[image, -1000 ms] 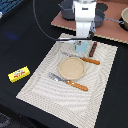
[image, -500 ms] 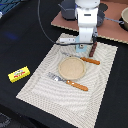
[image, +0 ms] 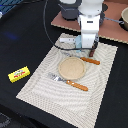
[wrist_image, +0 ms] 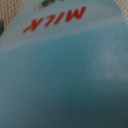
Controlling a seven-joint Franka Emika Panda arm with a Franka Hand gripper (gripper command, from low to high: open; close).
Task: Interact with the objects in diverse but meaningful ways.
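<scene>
My gripper (image: 86, 48) hangs low over the far end of the striped placemat (image: 45, 85). A pale-blue block (image: 69, 40) lies just to the exterior view's left of it, partly covered by the hand. In the wrist view this block (wrist_image: 65, 80) fills the picture, very close, with "MILK" printed on it in red. No finger shows there, so the jaws' state is hidden. A dark-brown stick (image: 93, 50) stands right beside the gripper on the exterior view's right. A yellow packet (image: 19, 74) with red print lies on the black table, off the mat.
A tan round plate (image: 72, 67) sits mid-mat between an orange-handled fork (image: 68, 81) and an orange-handled knife (image: 90, 60). Behind the arm is a brown board (image: 65, 21) with a grey pot (image: 123, 18) at its left end.
The hand has sunk slightly toward the mat and covers more of the pale-blue block. Plate, cutlery and yellow packet have not moved.
</scene>
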